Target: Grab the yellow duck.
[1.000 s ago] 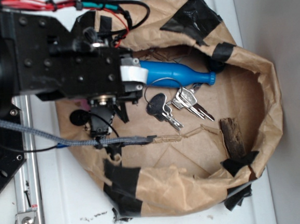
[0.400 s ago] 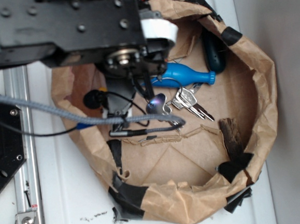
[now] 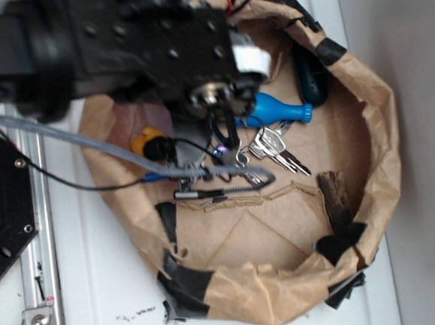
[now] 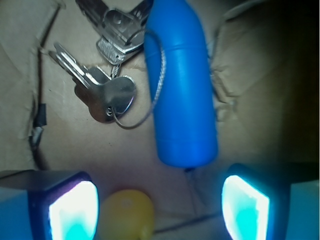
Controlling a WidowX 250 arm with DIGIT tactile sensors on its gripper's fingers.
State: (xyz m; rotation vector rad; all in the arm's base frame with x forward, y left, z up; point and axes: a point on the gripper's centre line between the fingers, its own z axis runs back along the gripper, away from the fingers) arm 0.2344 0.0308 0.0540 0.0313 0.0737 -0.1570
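Arm has swung right — jaws wide, yellow duck (image 4: 126, 214) beside the left pad (image 4: 72, 210).

You're seeing the arm (image 3: 118, 42) blurring and covering part of the blue bottle (image 3: 277, 109); the yellow duck (image 4: 127, 215) is running off the wrist view's bottom edge.

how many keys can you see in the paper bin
At least 3, all bunched on a wire ring beside the blue bottle: one silver key lowest in the wrist view and two keys overlapping above it. The arm may hide others.
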